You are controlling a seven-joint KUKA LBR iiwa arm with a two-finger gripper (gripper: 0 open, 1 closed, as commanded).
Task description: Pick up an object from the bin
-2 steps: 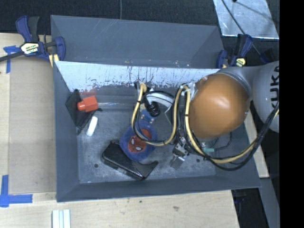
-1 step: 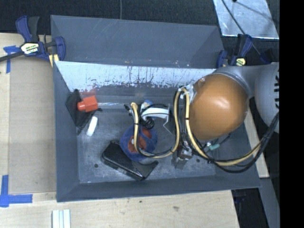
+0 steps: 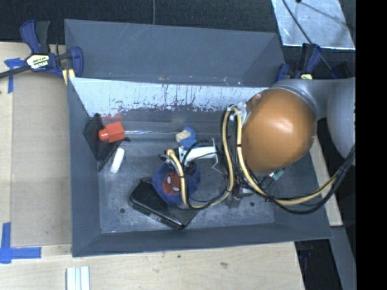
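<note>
This looks like a robotics lab set up for grasping trials. A grey metal bin (image 3: 181, 53) holds a loose jumble of unrelated small things (image 3: 173, 183). A robot arm (image 3: 341, 110) with an orange dome cover (image 3: 278, 128) and looped yellow cables (image 3: 226, 147) reaches into the bin from the right.

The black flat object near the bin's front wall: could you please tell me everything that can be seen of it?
The black flat object is a slim slab with rounded corners, dark and slightly glossy like plastic, rather phone-like. It lies flat on the floor of the bin close to the near wall, turned diagonally from upper left to lower right. A blue rounded toy with red markings overlaps its upper edge; whether they actually touch cannot be told.
</note>
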